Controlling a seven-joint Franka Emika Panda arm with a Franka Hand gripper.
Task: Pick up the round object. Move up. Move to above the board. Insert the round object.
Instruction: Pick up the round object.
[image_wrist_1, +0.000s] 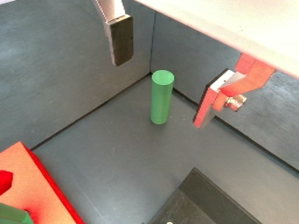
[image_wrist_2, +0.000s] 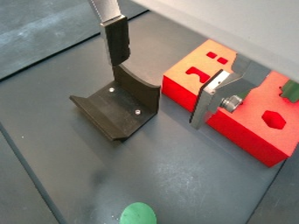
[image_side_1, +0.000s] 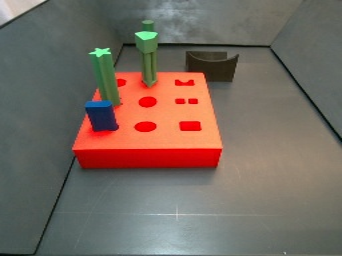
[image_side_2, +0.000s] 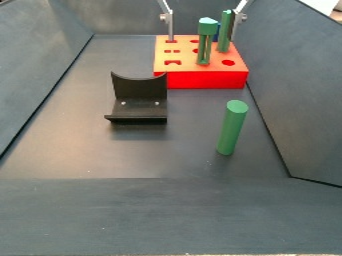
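Observation:
The round object (image_wrist_1: 162, 96) is a plain green peg standing upright on the dark floor, apart from the board; it also shows in a side view (image_side_2: 233, 127), and only its top shows in a wrist view (image_wrist_2: 138, 213). The board (image_side_1: 147, 145) is a bright red block with shaped holes, seen in both side views (image_side_2: 201, 68) and in a wrist view (image_wrist_2: 239, 109). My gripper (image_wrist_1: 172, 72) is open and empty, well above the floor, with the peg below the gap between its fingers (image_wrist_1: 121, 41). It touches nothing.
A star-topped green peg (image_side_1: 102, 80), a triangle-capped green peg (image_side_1: 147, 58) and a blue block (image_side_1: 100, 115) stand in the board. The dark fixture (image_side_2: 136, 98) stands apart from board and round peg. Grey walls (image_side_2: 54, 60) enclose the floor.

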